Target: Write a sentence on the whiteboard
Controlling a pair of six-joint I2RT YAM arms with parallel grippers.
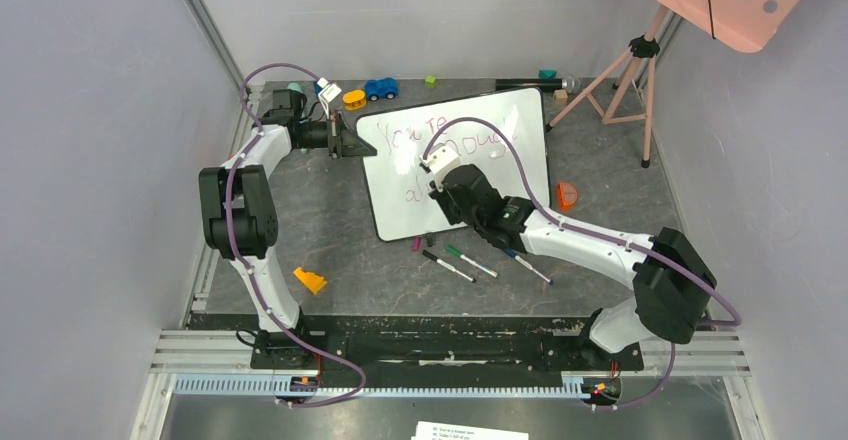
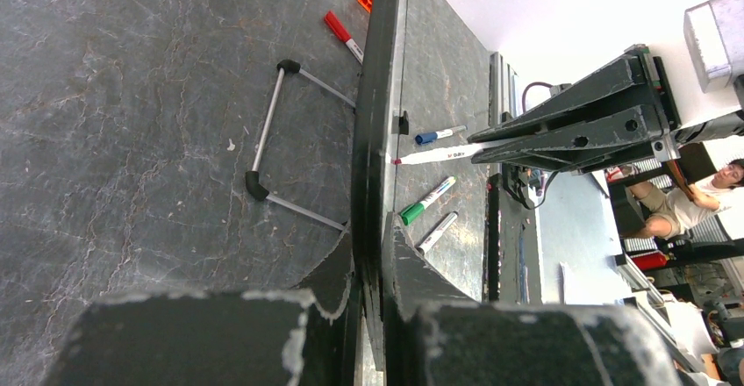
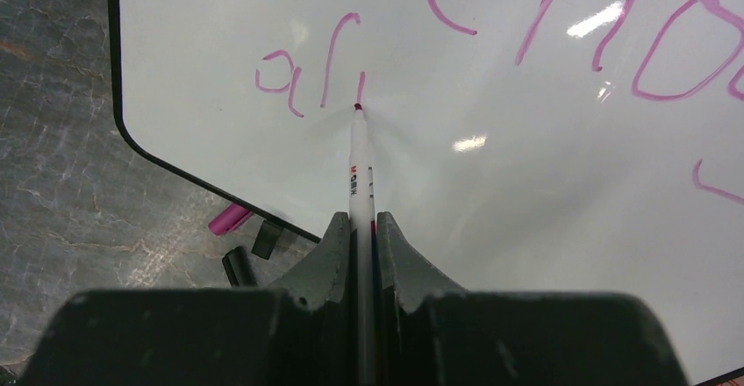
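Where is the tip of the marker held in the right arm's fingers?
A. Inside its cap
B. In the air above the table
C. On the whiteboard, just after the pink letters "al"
C: in the right wrist view the marker, clamped between the fingers, has its tip on the whiteboard beside the letters "al".

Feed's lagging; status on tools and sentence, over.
Left tool shut on black-framed glossy whiteboard edge. Right tool shut on white-barrelled pink marker, tip on board. Pink handwritten sentence at "al" plus one stroke. Nothing obstructing.

Even light, soft shadows, glare spots on the whiteboard (image 3: 526,210) (right wrist view), left-wrist background overexposed.
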